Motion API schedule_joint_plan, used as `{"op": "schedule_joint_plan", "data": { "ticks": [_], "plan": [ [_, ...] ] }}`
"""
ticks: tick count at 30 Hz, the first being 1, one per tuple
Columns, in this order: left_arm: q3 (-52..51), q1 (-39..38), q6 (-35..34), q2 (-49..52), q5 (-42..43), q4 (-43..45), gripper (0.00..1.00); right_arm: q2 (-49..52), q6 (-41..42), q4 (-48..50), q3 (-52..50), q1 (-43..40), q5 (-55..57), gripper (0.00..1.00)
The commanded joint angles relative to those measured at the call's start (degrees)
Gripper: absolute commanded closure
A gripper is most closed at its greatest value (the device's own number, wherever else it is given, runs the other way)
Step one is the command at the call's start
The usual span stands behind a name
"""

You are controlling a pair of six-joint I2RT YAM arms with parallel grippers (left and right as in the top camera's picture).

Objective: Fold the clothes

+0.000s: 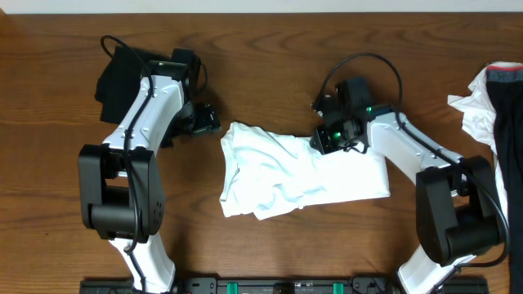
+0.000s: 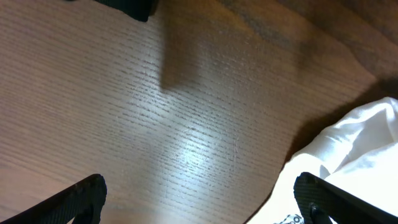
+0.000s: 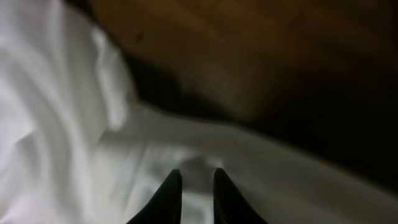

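White T-shirt (image 1: 286,175) apparently just released by right gripper (image 3: 198,173), view blurred.

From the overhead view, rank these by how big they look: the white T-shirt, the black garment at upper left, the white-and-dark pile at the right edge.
1. white T-shirt: clearly largest.
2-3. black garment and white-and-dark pile: similar; one is partly hidden, the other cut off by the frame, so unranked.
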Motion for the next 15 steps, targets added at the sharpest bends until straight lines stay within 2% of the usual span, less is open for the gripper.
{"op": "schedule_joint_plan", "data": {
  "ticks": [1,5,7,14,15],
  "plan": [
    [-0.33,0.04,0.07,0.76,-0.04,-0.35,0.02,0.39,0.20,2.78,-0.68,-0.04,1.79,0.79],
    [-0.33,0.04,0.07,0.76,-0.04,-0.35,0.02,-2.08,-0.66,0.87,3.69,-0.74,-0.68,0.69],
    [-0.33,0.04,0.07,0.76,-0.04,-0.35,0.02,-4.61,-0.66,-2.32,6.78,-1.62,-0.42,0.67],
    [-0.33,0.04,0.07,0.76,-0.04,-0.35,0.02,-17.00,-0.63,-20.68,14.78,-10.36,6.69,0.62],
    [-0.33,0.04,0.07,0.76,-0.04,-0.33,0.02,-18.56,-0.66,-22.73,14.78,-11.98,8.09,0.58]
  ]
}}
